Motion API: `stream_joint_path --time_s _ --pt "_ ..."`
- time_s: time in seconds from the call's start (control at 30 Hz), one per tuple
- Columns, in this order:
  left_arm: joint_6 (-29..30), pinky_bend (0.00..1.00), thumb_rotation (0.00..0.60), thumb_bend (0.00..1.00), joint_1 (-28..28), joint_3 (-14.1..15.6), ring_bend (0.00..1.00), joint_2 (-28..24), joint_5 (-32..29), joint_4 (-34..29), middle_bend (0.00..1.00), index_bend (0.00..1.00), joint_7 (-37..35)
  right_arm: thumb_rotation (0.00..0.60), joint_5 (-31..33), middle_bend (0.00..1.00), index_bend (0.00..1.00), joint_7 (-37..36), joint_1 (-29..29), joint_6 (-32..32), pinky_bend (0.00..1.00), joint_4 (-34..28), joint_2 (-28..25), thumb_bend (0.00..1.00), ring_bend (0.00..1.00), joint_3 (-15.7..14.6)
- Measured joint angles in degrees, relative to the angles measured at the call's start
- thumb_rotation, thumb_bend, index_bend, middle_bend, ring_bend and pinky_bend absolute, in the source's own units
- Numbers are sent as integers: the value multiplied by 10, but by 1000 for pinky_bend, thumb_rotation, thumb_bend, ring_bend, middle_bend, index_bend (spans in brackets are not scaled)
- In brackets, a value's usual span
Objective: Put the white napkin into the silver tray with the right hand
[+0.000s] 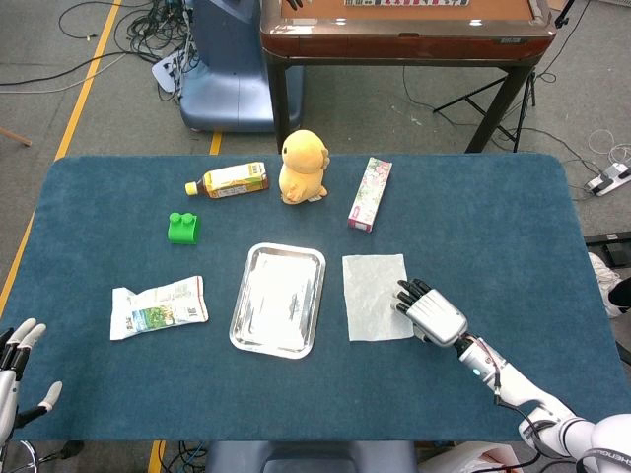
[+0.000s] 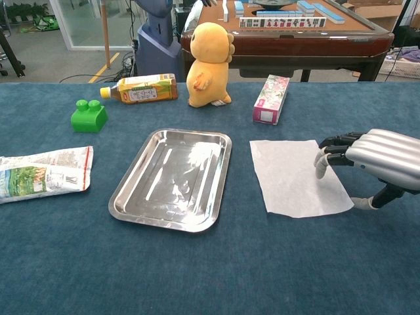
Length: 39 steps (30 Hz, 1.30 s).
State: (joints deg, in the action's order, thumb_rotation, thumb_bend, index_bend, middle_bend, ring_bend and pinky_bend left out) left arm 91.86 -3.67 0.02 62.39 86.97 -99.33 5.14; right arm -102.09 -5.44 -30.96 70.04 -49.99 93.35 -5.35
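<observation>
White napkin (image 1: 376, 296) lies flat on the blue table (image 1: 493, 227), just right of the silver tray (image 1: 279, 299), w/ a narrow strip of cloth between them; not in the tray. In chest view the napkin (image 2: 298, 176) sits likewise right of the tray (image 2: 174, 178), its long sides running away from the camera.

Right hand (image 1: 431, 310) is at the napkin's right edge, palm down, fingers pointing toward the tray. Fingertips (image 2: 321, 165) reach over that edge approx. halfway along it; chest view shows them curled down, tips at or just above the paper, can't tell if they actually touch. Thumb hangs lower, near the napkin's near-right corner. Nothing pinched; fingers lie side by side, slightly bent. Right hand (image 2: 374, 157) otherwise hovers off to the side of the sheet, not over its middle.

Left hand (image 1: 18, 370) is far left of the tray at the table's near edge, fingers spread, holding nothing.

Other stuff rel. to tray: crumpled printed packet (image 1: 158, 307) to its left; green block (image 1: 182, 228) behind-left; tea bottle (image 1: 229, 180) lying on its side further behind; yellow plush chick (image 1: 303, 168) straight behind, upright; pink box (image 1: 370, 194) behind-right, beyond the napkin's far edge. Tray holds nothing.
</observation>
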Motion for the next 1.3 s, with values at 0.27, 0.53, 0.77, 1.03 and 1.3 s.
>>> stream_joint_path --time_s 0.27,0.53,0.77,1.03,1.3 --pt "3 0 600 246 -1 -1 25 -2 2 -2 78 133 1 600 -3 328 489 -18 -3 21 219 17 13 361 141 0" --pt "2 0 600 246 0 -1 25 -4 3 -4 78 133 1 600 0 415 620 -41 -7 34 219 38 27 420 196 3" --pt "3 0 600 246 0 -3 25 -7 4 -7 78 133 2 600 3 458 682 -55 -12 45 219 48 33 448 233 7" --pt "4 0 600 246 -1 -2 25 -14 7 -12 78 133 -3 600 21 469 696 -77 -15 73 219 19 21 449 254 34" --pt "-1 0 600 246 3 0 25 -16 14 -14 78 133 -5 600 62 471 698 -64 -32 86 219 -67 -10 462 256 95"
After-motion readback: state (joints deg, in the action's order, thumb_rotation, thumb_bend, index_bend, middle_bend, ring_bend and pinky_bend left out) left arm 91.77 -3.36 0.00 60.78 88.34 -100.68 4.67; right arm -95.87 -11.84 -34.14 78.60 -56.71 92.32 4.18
